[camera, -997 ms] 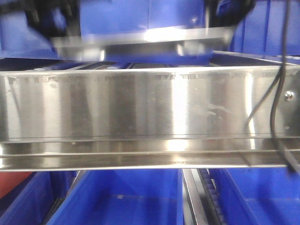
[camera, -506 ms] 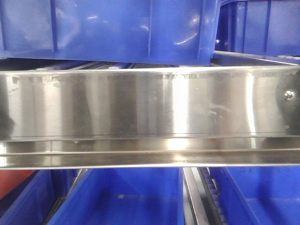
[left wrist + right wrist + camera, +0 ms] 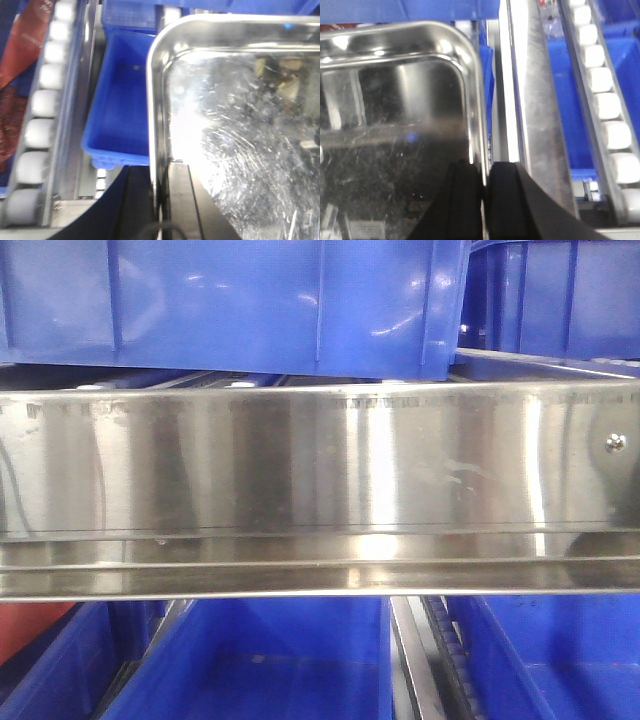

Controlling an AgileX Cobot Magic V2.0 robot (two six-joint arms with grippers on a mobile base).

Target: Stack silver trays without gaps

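A silver tray (image 3: 240,125) fills the right of the left wrist view, its scratched floor glaring with light. My left gripper (image 3: 162,200) is shut on the tray's left rim, one black finger on each side. In the right wrist view the same kind of silver tray (image 3: 395,125) shows its dark floor and rounded corner. My right gripper (image 3: 485,195) is shut on its right rim. No tray and no gripper shows in the front view. Whether another tray lies beneath cannot be told.
The brushed-steel shelf rail (image 3: 320,470) with its screw (image 3: 617,443) spans the front view, with blue bins above (image 3: 250,300) and below (image 3: 270,670). A blue bin (image 3: 122,110) lies under the tray's left edge. White roller tracks (image 3: 42,105) (image 3: 605,100) run along both sides.
A second ago the tray, both grippers and a black cable showed at the top of the front view; they have since left that view. Nothing differs from half a second ago.
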